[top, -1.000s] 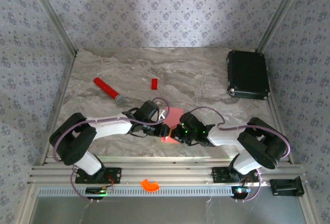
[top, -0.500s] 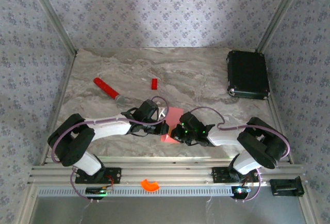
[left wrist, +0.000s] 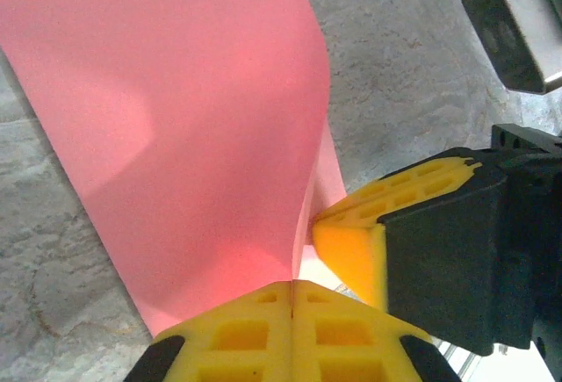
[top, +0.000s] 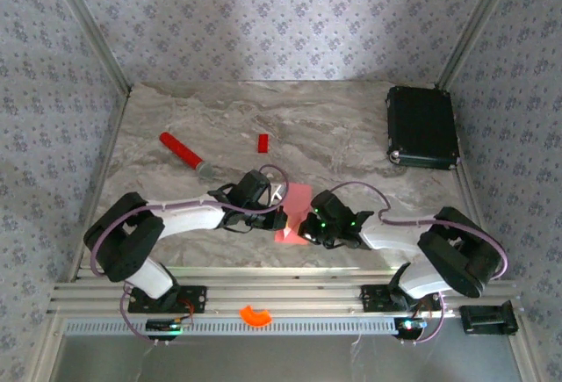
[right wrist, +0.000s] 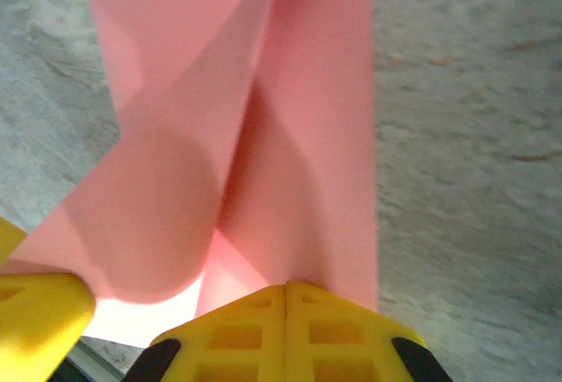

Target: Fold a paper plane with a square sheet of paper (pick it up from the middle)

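Observation:
The square sheet of paper (top: pixel 296 203) is salmon pink and folded into a narrower creased shape near the table's front edge, between the two arms. In the left wrist view the paper (left wrist: pixel 176 127) rises from the seam of my left gripper (left wrist: pixel 292 284), which is shut on its near edge. My right gripper (right wrist: pixel 286 287) is shut on the paper (right wrist: pixel 307 136) as well, a crease running up from its jaws. From above, the left gripper (top: pixel 282 220) and the right gripper (top: pixel 305 229) face each other with a small gap between them over the paper's near end. One right gripper finger (left wrist: pixel 351 241) shows beside the left jaws.
A red stick with a grey tip (top: pixel 185 154) lies at the left. A small red block (top: pixel 262 142) sits behind the paper. A black case (top: pixel 422 126) stands at the back right. An orange piece (top: pixel 255 315) rests on the front rail.
My left gripper has closed onto the paper's near edge. The right arm's elbow has swung slightly to the right, its gripper still shut on the paper.

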{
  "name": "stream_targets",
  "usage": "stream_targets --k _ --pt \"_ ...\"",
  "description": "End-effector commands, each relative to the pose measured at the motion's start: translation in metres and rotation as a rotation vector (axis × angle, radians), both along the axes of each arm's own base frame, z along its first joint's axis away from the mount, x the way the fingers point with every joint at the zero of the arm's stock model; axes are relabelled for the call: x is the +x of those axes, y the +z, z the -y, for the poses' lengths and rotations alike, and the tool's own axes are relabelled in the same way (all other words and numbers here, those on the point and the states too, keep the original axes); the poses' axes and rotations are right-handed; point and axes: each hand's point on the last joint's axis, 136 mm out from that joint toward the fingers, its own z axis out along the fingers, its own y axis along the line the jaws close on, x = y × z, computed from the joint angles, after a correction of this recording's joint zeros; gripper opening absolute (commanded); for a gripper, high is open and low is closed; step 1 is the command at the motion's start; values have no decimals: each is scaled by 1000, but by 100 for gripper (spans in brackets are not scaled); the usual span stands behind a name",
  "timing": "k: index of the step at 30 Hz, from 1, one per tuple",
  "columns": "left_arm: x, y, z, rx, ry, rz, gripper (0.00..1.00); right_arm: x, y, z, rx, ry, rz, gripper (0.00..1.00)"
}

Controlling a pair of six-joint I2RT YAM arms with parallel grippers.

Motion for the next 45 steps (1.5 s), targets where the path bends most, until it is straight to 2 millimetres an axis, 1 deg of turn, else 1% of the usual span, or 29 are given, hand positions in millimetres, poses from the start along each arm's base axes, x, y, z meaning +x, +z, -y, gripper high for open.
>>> stream_targets --k 1,6,10,14,20,25,37,45 --pt "3 6 10 -21 5 -6 0 -9 -13 24 -97 0 -25 3" --pt "-1 5 18 -19 23 -11 0 -8 -9 35 -96 -20 -18 4" --pt "-1 5 21 -34 81 -18 0 -3 3 40 -81 -41 16 4" --pt "0 5 22 -37 137 -5 0 0 11 44 -58 -69 44 6" --pt "1 10 24 -71 184 -3 0 -2 13 38 -6 -75 45 7" --pt "0 7 21 -46 185 0 0 0 14 32 0 -68 48 7" --pt "0 6 17 -11 164 9 0 0 7 26 -11 -57 36 7" --pt "3 5 13 -5 167 7 0 -3 -9 27 -42 -50 1 7"
